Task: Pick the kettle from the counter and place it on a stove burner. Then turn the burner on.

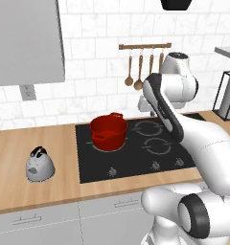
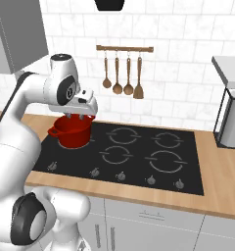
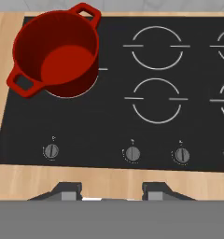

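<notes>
The small silver-grey kettle (image 1: pixel 39 165) with its black arched handle stands upright on the wood-grain counter (image 1: pixel 16 141), left of the black cooktop (image 1: pixel 136 160). My gripper (image 2: pixel 74 116) hangs open and empty above the cooktop's left half, well to the right of the kettle. In the hand view its fingertips (image 3: pixel 67 189) rise over the counter's front strip (image 3: pixel 109 176), looking down on bare burners (image 3: pixel 155 100) and a row of knobs (image 3: pixel 132 153). The gripper (image 3: pixel 111 191) holds nothing.
A red two-handled pot (image 1: pixel 109 131) (image 3: pixel 58 56) occupies the back-left burner. Wooden utensils hang from a rail (image 2: pixel 124 49) on the tiled wall. A grey appliance (image 2: pixel 232 122) stands on the counter at far right. A wall cabinet (image 1: pixel 26 38) hangs above the kettle's side.
</notes>
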Robot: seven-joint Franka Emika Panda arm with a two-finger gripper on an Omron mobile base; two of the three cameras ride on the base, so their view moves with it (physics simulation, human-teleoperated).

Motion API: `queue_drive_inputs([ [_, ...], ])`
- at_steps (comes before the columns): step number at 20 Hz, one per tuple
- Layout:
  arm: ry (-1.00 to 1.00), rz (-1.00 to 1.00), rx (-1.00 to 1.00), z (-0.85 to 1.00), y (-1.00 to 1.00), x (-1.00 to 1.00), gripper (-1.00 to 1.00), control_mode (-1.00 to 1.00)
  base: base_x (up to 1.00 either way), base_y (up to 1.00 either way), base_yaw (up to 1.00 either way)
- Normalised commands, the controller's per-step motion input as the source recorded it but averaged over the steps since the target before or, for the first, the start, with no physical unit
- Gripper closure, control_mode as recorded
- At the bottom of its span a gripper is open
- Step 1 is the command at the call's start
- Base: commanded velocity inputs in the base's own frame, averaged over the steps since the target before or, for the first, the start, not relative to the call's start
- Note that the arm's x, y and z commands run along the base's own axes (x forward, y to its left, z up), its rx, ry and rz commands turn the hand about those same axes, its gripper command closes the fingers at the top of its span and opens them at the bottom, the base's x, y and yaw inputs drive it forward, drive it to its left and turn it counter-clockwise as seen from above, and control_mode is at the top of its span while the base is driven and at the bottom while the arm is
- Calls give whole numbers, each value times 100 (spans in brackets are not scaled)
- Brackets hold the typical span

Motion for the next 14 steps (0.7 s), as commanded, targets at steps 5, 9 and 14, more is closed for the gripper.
queue_drive_inputs([
  [5, 0, 0, 0, -9, 34, -1, -100, -100, 0, 0, 0],
  [9, 0, 0, 0, -24, 66, -1, -100, -100, 0, 0, 0],
  [14, -2, -4, 0, -13, 45, -1, -100, -100, 0, 0, 0],
])
